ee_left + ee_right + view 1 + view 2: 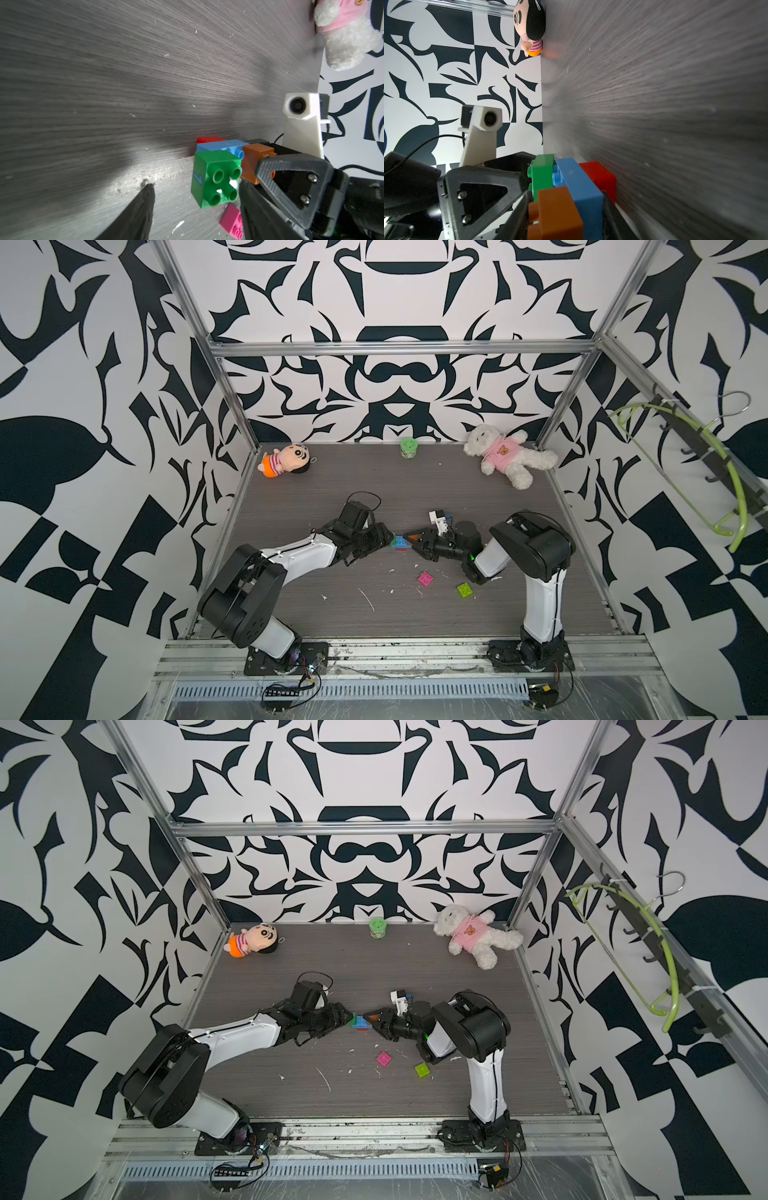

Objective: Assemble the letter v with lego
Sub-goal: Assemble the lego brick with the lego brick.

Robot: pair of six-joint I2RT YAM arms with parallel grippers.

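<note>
On the grey surface (pixel 374 497), well clear of the teddy bear (pixel 505 454), the right gripper (pixel 412 544) pinches the joined bricks (pixel 401 544) at their orange end while the left gripper (pixel 390 540) straddles the green brick (pixel 216 178), spread; light, rigid, slick plastic, I'd say, best squeezed across flat sides.

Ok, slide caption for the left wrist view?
Left jaws, open, flank the green brick; right jaws hold the joined orange-brown brick, blue brick and red brick; pink brick loose.

top views: high, looking down on whole table (pixel 374 497) | wrist views: close, opposed, sharing joined bricks (pixel 216 176)
</note>
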